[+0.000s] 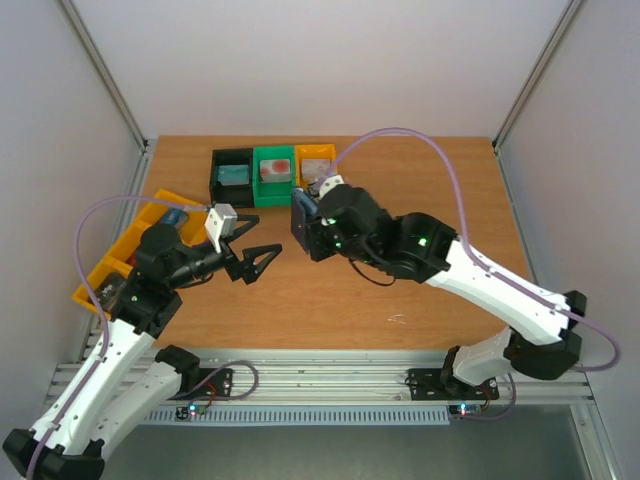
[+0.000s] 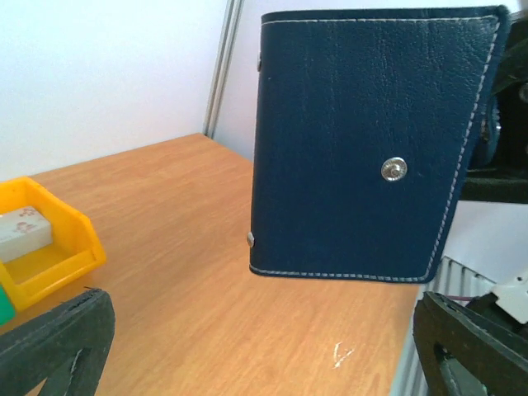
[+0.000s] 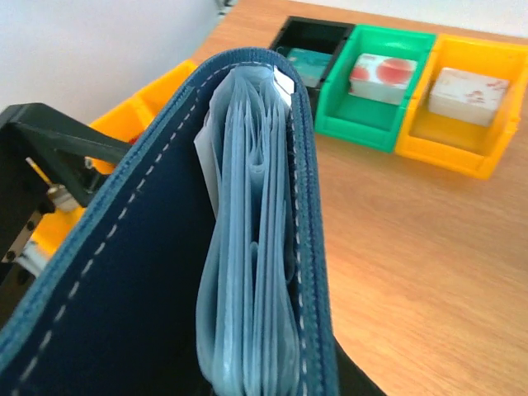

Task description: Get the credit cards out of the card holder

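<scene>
wooden tabletop point(image 1: 420, 290) below both arms. right gripper point(image 1: 312, 228) clamped on the card holder point(image 2: 363, 148), held upright clear of the wood, pale pocket pages point(image 3: 247, 272) bunched between its covers. credit cards not distinguishable among them. left gripper point(image 1: 250, 245) spread wide, empty, just beside the holder. black, green and yellow bins point(image 1: 273, 172) beyond.

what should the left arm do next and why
Probably ease the open left gripper forward to the card holder and pinch its near cover to spread it. The right gripper holds it upright, nearly shut, pocket pages pressed together; the left jaws stand apart short of it, gripping nothing.
</scene>
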`<move>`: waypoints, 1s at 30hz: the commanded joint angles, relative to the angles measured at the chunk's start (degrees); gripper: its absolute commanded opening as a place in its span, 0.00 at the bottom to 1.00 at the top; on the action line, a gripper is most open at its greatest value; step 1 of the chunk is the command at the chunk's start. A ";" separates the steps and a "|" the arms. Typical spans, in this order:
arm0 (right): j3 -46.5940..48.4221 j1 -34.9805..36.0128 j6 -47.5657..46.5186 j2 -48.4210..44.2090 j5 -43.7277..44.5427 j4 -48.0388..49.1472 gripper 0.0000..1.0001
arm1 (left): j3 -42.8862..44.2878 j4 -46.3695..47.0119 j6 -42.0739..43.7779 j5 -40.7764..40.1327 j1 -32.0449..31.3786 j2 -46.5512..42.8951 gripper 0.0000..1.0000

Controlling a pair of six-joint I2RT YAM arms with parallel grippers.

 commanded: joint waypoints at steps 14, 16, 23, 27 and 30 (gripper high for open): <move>22.30 7.90 5.22 18.07 13.97 -15.39 0.01 | 0.80 -0.21 8.96 -18.21 -4.88 1.26 0.99; 22.60 7.89 4.11 17.73 12.50 -15.39 0.01 | 1.18 -0.69 9.91 -22.75 -4.88 1.08 0.99; 19.69 6.50 -3.52 12.25 2.72 -16.12 0.01 | 3.36 -9.42 16.69 -28.79 -4.45 -0.67 0.99; 16.35 4.23 -7.84 8.97 -6.48 -15.93 0.01 | 3.40 -10.15 14.80 -22.62 -4.16 -3.41 0.99; 14.29 3.10 -10.86 6.79 -12.94 -15.89 0.01 | 3.67 -10.34 12.16 -16.35 -3.77 -4.96 0.95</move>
